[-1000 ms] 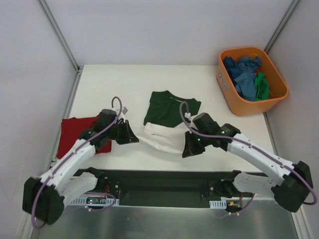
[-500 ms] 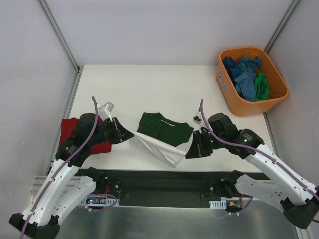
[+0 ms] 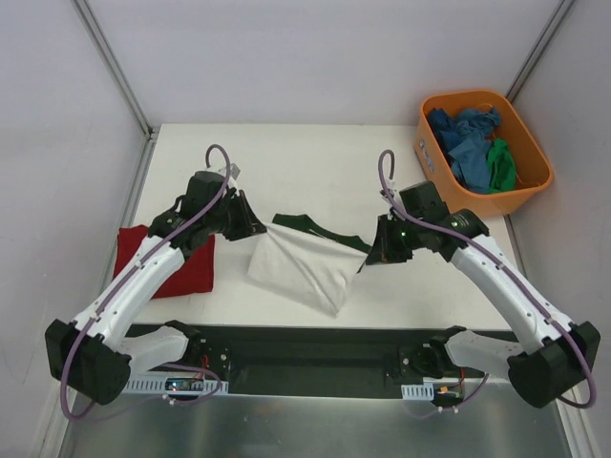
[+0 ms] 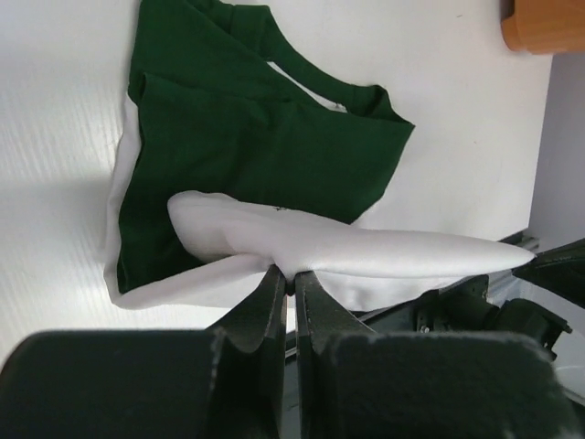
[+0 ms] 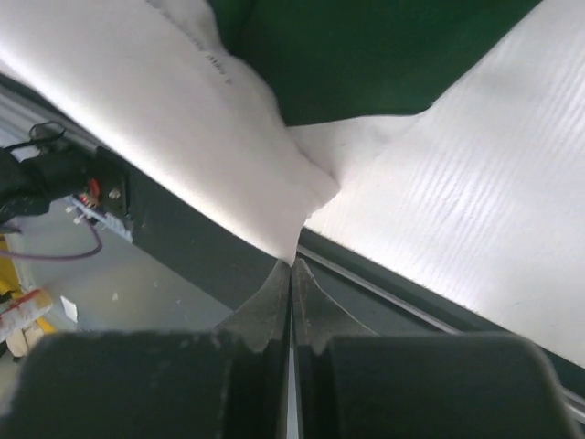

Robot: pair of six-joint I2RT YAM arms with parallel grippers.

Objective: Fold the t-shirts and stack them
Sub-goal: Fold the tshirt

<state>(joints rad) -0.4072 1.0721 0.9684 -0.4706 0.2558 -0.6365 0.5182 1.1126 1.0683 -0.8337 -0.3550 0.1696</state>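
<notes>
The white and dark green t-shirt (image 3: pixel 298 266) lies mid-table, its white part folded over the green back. My left gripper (image 3: pixel 262 229) is shut on its white hem at the left, lifted off the table; the left wrist view shows the pinch (image 4: pixel 291 277) with the green cloth (image 4: pixel 265 155) below. My right gripper (image 3: pixel 374 256) is shut on the white hem at the right, seen in the right wrist view (image 5: pixel 292 265). The hem hangs stretched between both grippers. The dark red t-shirt (image 3: pixel 162 262) lies folded at the table's left edge.
An orange tub (image 3: pixel 482 153) at the back right holds blue and green shirts (image 3: pixel 473 143). The black base rail (image 3: pixel 315 348) runs along the table's near edge. White walls close in the left, back and right sides.
Both grippers have lifted the white hem and carried it away from the near edge toward the back, laying white cloth over the green part. The shirt now shows mostly white.
</notes>
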